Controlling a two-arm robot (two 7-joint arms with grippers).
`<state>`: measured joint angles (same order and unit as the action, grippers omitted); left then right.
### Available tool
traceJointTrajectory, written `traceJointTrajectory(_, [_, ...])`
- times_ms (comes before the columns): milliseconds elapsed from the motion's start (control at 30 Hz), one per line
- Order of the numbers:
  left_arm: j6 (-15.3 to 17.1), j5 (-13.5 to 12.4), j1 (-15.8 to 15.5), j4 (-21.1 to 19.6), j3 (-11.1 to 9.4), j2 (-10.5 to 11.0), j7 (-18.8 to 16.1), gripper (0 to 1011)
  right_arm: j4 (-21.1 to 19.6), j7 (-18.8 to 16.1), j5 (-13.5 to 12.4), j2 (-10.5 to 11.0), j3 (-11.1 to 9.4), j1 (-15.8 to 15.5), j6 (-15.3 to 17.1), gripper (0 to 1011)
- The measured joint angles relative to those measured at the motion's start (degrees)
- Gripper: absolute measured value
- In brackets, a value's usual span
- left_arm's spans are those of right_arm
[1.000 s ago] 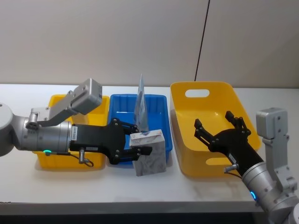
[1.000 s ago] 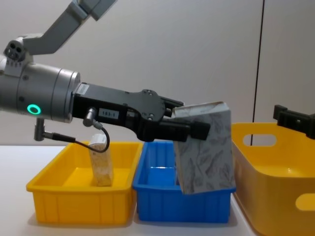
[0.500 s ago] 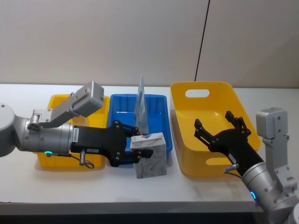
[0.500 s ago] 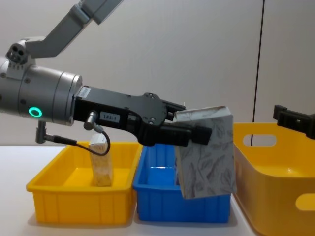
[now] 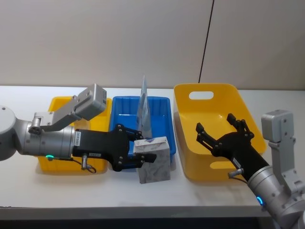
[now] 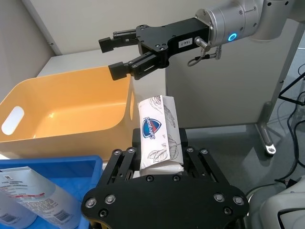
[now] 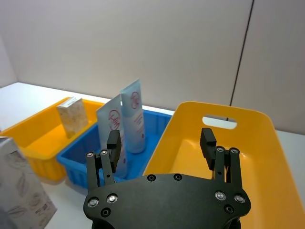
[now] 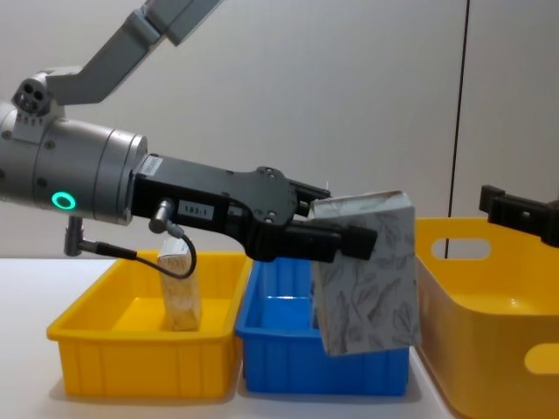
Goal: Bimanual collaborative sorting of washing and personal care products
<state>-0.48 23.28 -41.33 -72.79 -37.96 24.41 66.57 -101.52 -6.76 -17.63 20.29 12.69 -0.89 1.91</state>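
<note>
The left end effector [image 5: 139, 147] is clamping the grey-white marbled rectangular pack with a blue label [image 5: 155, 164], holding it tilted and seemingly clear of the table [image 5: 119, 193], near the front edge and before the blue plastic tray [image 5: 138, 98]. The right end effector [image 5: 215, 127] is hovering spread wide over the large yellow plastic basket [image 5: 205, 88], likely waiting to receive the pack.
</note>
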Motion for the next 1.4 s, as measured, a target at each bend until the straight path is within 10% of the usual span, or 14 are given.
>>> traceJointTrajectory(1400, [0.0, 0.0, -0.1, 0.1, -0.1, 0.0, 0.1, 365, 3.9, -36.1, -10.8, 18.9, 0.5, 5.6, -2.9, 1002])
